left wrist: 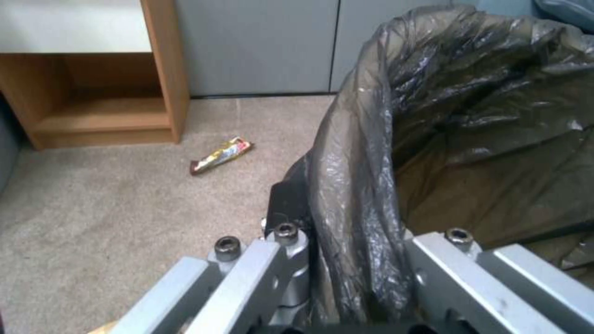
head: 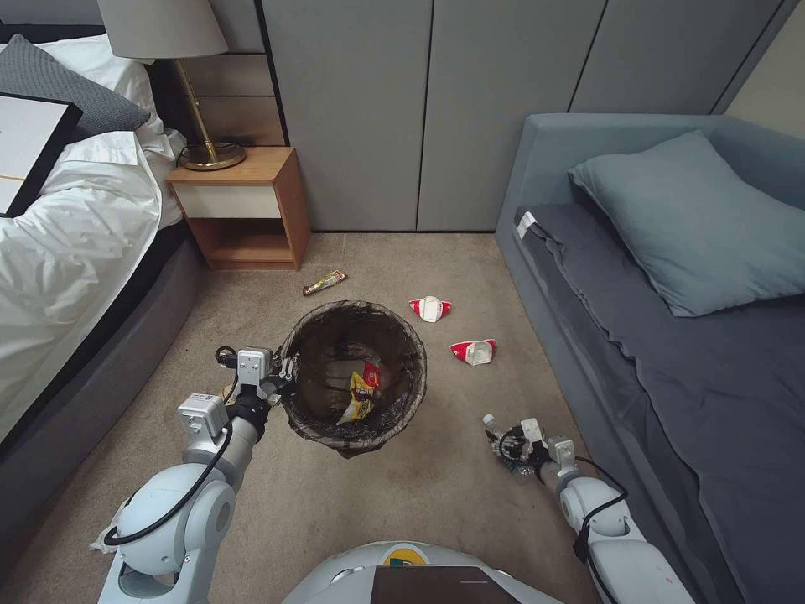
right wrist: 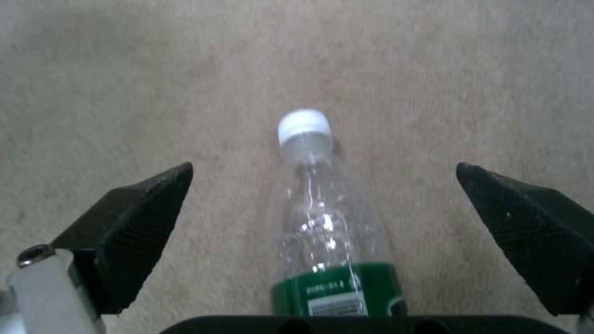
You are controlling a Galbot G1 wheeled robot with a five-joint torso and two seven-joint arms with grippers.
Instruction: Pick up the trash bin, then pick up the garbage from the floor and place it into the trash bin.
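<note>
The trash bin (head: 352, 373), lined with a dark bag, hangs just above the carpet with my left gripper (head: 283, 379) shut on its rim (left wrist: 356, 222). A yellow snack wrapper (head: 359, 396) and a red scrap lie inside it. My right gripper (head: 513, 445) is down at the floor, open, its two black fingers (right wrist: 133, 232) either side of a clear green-labelled bottle (right wrist: 328, 232) lying on the carpet. A dark candy wrapper (head: 324, 283) lies beyond the bin, also seen as the candy wrapper (left wrist: 221, 154) in the left wrist view. Two crushed red-and-white cups (head: 430, 308) (head: 474, 351) lie to the bin's right.
A wooden nightstand (head: 239, 205) with a lamp stands at the back left beside a white bed (head: 67, 252). A grey-blue sofa (head: 671, 335) with a cushion runs along the right. Grey wall panels close the back. A white scrap (head: 107, 530) lies by my left arm.
</note>
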